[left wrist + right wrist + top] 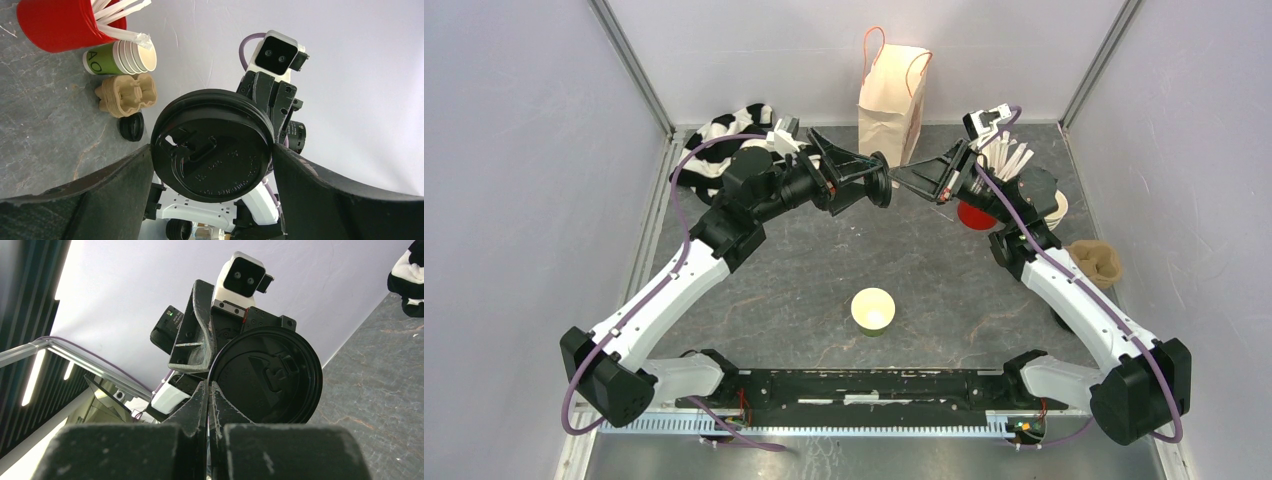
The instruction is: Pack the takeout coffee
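A paper bag [892,100] is standing at the tabletop's far edge. Before it, the left gripper [212,150] is holding its fingers spread wide, flanking 1 black lid [270,375], while the right gripper [207,385], fingers pressed together, is pinching its rim. 1 lidless cup [873,309] is sitting toward the near edge.

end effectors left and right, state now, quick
left end effector: wide around the black lid, grip cannot be told
right end effector: closed, apparently pinching that lid's rim
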`<control>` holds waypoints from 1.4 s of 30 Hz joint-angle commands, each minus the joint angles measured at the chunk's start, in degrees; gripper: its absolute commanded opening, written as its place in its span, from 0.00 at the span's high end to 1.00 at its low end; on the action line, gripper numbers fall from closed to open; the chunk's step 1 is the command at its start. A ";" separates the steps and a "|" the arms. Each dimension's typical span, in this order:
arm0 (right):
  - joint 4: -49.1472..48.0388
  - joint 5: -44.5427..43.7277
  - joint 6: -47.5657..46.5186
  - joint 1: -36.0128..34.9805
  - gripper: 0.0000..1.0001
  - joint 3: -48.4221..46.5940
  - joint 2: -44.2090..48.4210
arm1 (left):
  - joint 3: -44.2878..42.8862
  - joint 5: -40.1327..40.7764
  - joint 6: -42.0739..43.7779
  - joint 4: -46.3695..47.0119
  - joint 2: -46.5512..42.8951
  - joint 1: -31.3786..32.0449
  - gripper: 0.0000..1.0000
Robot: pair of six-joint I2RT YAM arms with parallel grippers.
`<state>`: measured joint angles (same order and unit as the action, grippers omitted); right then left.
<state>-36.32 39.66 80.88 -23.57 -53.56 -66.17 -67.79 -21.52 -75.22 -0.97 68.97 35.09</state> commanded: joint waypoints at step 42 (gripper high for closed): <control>5.95 -0.55 -7.65 -1.99 1.00 -4.01 0.60 | -3.14 -0.41 0.79 -3.44 -0.91 -0.04 0.21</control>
<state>-31.14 39.40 75.20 -24.97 -55.83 -66.17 -69.38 -21.08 -75.18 -5.19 69.28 34.79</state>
